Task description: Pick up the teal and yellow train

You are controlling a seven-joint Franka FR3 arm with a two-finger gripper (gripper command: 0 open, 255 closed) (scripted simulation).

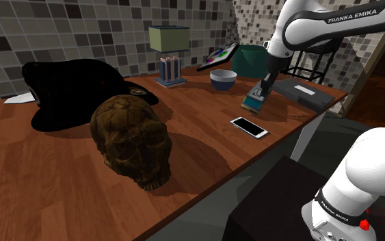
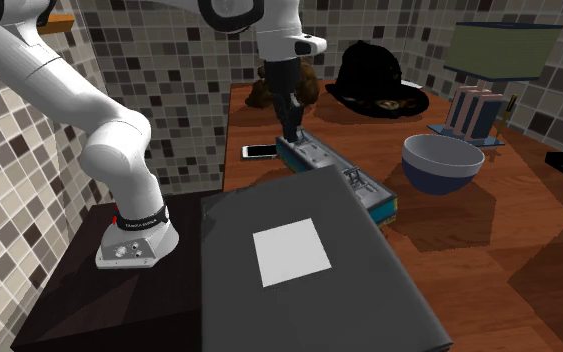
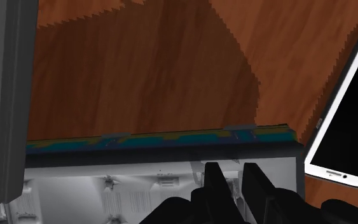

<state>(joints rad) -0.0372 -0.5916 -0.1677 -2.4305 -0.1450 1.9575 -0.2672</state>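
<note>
The train (image 2: pixel 341 178) is a long toy with a grey top and a teal and yellow strip along its side. It lies on the wooden table (image 1: pixel 61 198) beside a grey box (image 2: pixel 309 270). In the shoulder view the train (image 1: pixel 254 102) appears end-on under the hand. My black gripper (image 2: pixel 291 135) comes straight down on the end of the train nearest the phone. In the wrist view the gripper (image 3: pixel 230 168) has its fingers close together, clasping a small part of the train's grey top (image 3: pixel 139 184). I cannot tell whether the train is off the table.
A white phone (image 1: pixel 249 127) lies just beside the train's end. A blue bowl (image 2: pixel 441 163) stands on the train's other side. A brown skull (image 1: pixel 133 140), a black hat (image 1: pixel 74 92), a lamp (image 1: pixel 169 41) and a tablet (image 1: pixel 218 57) stand further off.
</note>
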